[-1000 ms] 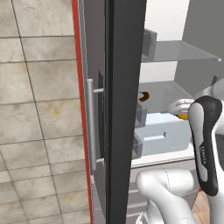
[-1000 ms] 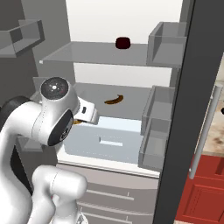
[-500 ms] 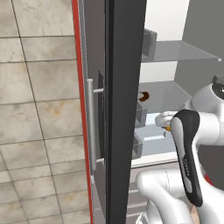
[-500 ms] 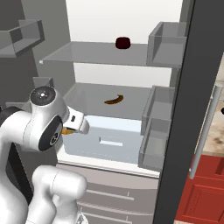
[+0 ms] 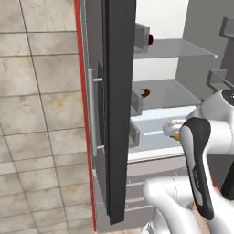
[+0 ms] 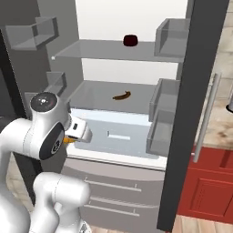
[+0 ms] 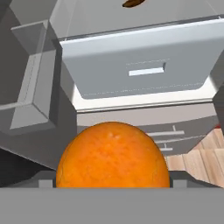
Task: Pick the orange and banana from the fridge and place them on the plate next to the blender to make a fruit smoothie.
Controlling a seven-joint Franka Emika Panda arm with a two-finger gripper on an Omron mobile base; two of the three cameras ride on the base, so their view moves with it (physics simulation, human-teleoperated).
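Clearly, the small bright orange ball (image 7: pixel 112 155) is held in the two-finger gripper (image 6: pixel 73 138) just outside the open dark grey fridge (image 6: pixel 132 104); being round, firm and smooth, it is best gripped across its widest part.

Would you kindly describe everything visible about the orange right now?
The orange is a bright, finely dimpled ball, whole and unblemished, seated at the bottom of the hand view between the gripper's fingers. It is out of the fridge, in front of the pale drawer. In the right base view just an orange sliver peeks out beside the white hand.
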